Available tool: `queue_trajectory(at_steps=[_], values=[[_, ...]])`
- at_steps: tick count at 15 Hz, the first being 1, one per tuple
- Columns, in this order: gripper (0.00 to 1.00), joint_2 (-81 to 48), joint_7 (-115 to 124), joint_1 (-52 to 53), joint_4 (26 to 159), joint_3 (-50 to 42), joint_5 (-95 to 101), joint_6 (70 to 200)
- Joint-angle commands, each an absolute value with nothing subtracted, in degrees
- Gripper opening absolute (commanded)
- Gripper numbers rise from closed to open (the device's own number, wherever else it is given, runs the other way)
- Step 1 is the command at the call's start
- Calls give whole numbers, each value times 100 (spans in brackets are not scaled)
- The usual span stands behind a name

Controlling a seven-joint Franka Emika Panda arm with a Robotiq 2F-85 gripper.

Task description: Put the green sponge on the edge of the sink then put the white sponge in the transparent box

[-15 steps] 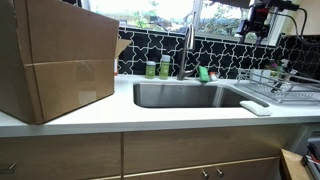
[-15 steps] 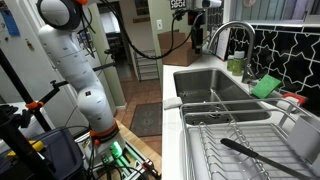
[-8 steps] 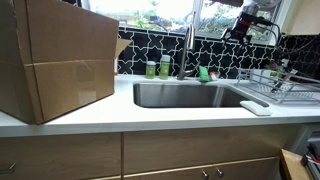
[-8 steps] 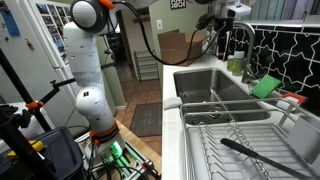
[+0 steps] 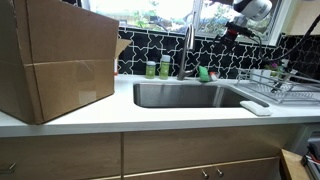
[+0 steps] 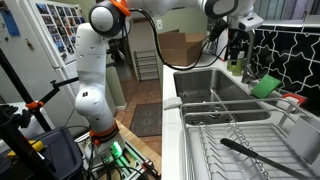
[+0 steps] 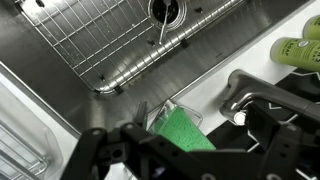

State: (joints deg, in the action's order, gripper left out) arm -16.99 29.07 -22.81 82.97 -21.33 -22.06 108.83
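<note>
The green sponge (image 5: 203, 73) stands tilted in a small transparent box (image 7: 168, 110) on the counter behind the sink, beside the faucet; it also shows in an exterior view (image 6: 266, 87) and in the wrist view (image 7: 186, 131). The white sponge (image 5: 255, 107) lies on the front counter edge to the right of the sink; it also shows in an exterior view (image 6: 172, 101). My gripper (image 5: 231, 31) hangs high above the sink's back edge, open and empty, also seen in an exterior view (image 6: 236, 48). In the wrist view its dark fingers (image 7: 190, 160) frame the green sponge from above.
The steel sink (image 5: 190, 95) has a wire grate on its floor (image 7: 90, 40). The faucet (image 5: 187, 50) and green bottles (image 5: 157, 68) stand behind it. A large cardboard box (image 5: 55, 60) fills the counter at one side, a dish rack (image 5: 283, 85) the other.
The arm has swung across and come lower, from beyond the dish rack side towards the faucet, so the gripper now hangs over the green sponge. The sponges have not moved.
</note>
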Motion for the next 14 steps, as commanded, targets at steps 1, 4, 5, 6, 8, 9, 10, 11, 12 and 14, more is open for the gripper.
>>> queue_trajectory(at_steps=[1,4,5,6,8,9,10,11,12,14], values=[[100,-1786,3063,-2312,8214,-2093,-2081,10983],[100,-2568,4063,-2507,7339,-2180,-2203,10778],[100,-2839,4313,-2629,7013,-2159,-2264,10558],[100,-3066,4563,-2737,6760,-2127,-2317,10433],[100,-3559,5101,-2858,6255,-2191,-2473,10413],[100,-3761,5393,-2937,6016,-2178,-2501,10310],[100,-3964,5578,-3026,5797,-2150,-2556,10286],[100,-4144,5666,-3095,5583,-2131,-2561,10300],[100,-4305,5704,-3171,5383,-2107,-2592,10363],[100,-4562,5742,-3289,5060,-2059,-2652,10476]])
